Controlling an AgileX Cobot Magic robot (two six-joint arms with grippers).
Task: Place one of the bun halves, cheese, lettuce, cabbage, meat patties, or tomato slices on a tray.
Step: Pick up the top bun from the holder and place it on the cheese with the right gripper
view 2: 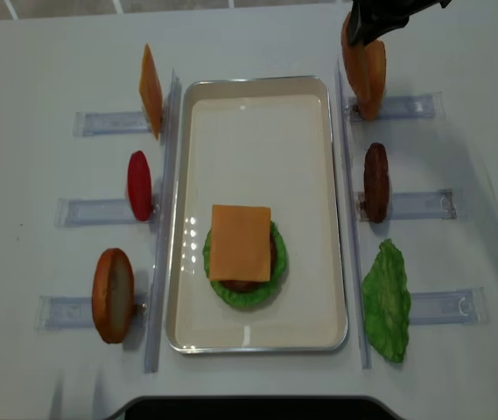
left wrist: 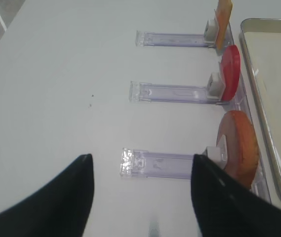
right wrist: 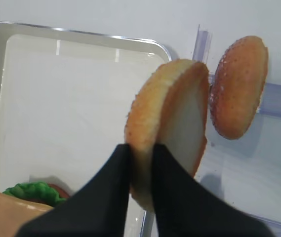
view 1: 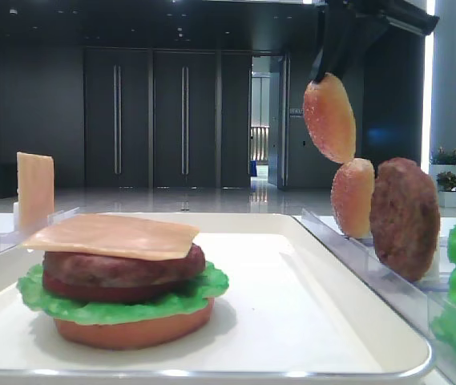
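1. Domed bun half (right wrist: 165, 128) is clamped edge-on in the right gripper (right wrist: 141, 163), lifted just past the tray (view 2: 257, 105) far-right rim, above a second bun (right wrist: 239, 86).
2. Bun should be carried over the cheese-topped stack (view 2: 241, 254), flat side turned down, lowered before release.
3. Left gripper (left wrist: 140, 192) is spread, empty.
4. White table (view 2: 47, 52); dark hall behind.

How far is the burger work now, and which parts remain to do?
Done: on the tray a stack stands with a cheese slice on top, over patty and lettuce. In hand: the right gripper is shut on a bun top, lifted above the rack, not over the stack. Left: carrying it to the tray and setting it down.
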